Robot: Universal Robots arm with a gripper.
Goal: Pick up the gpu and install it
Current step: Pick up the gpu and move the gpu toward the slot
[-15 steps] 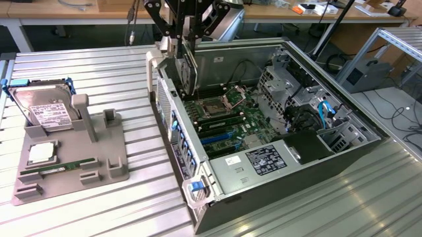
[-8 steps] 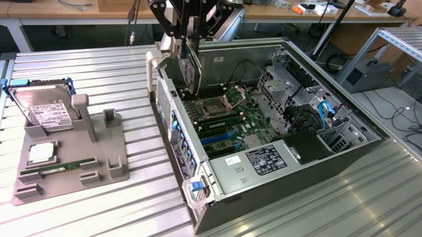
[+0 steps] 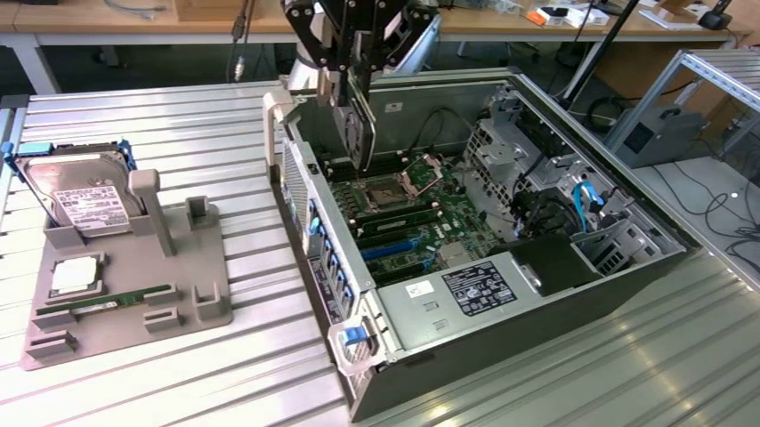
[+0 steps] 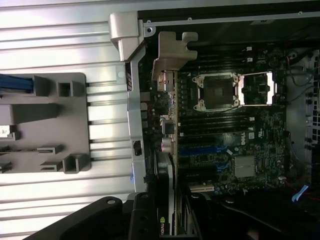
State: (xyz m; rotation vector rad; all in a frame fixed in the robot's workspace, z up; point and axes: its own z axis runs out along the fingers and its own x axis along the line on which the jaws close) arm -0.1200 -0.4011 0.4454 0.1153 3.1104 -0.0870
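The gpu (image 3: 359,129) hangs on edge from my gripper (image 3: 351,76), which is shut on its upper end. It is a thin dark card held upright just inside the open computer case (image 3: 303,191), over the motherboard (image 3: 410,218) near the case's rear wall. In the wrist view the gpu (image 4: 173,130) runs edge-on, with its silvery metal bracket (image 4: 170,55) at the far end and my gripper (image 4: 167,220) around its near end. The card's lower edge hovers above the slots beside the CPU socket (image 3: 386,189); whether it touches the board is unclear.
A grey parts holder (image 3: 178,267) on the ribbed metal table at the exterior view's left carries a hard drive (image 3: 84,203) and a green memory stick (image 3: 105,303). Inside the case are a power supply (image 3: 475,289), drive cages (image 3: 522,151) and cables.
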